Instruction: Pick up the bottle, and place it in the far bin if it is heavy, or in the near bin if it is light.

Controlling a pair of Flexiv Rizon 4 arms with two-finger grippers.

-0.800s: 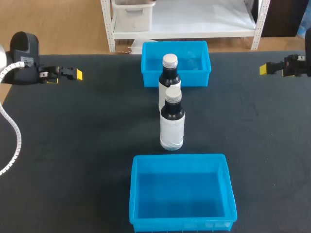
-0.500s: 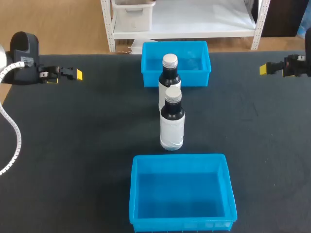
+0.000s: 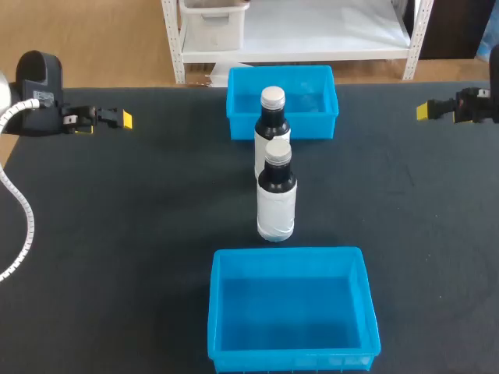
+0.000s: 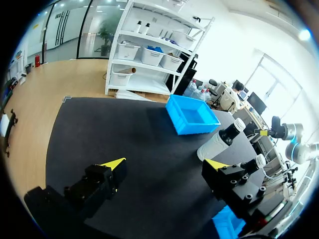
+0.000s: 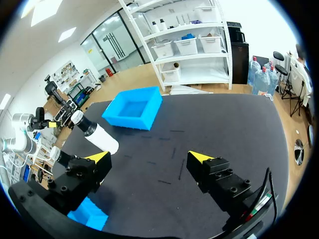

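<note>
The task had not really begun: no bottle was picked up yet, and both arms were at the sides of the worktop (image 3: 140, 218), well apart from the middle. The left arm (image 3: 39, 101) was at the far left edge and the right arm (image 3: 475, 105) at the far right edge. In the wrist views the left jaws and the right jaws were both wide, with nothing between them.

Two bottles stood upright on the worktop in one line between the bins. The near bottle (image 3: 276, 199) was in the middle, a little beyond the near bin (image 3: 287, 251). The far bottle (image 3: 272, 117) was just behind it, close in front of the far bin (image 3: 231, 86). Its base was hidden, so I could not tell if the two bottles touched.

I think the next move was a reach by one arm to one bottle. The jaws had to come around the body from two sides without pushing the other bottle, which was very near. Only a lift could show the weight.

Both bins were blue and open, and I saw nothing inside them.
</note>
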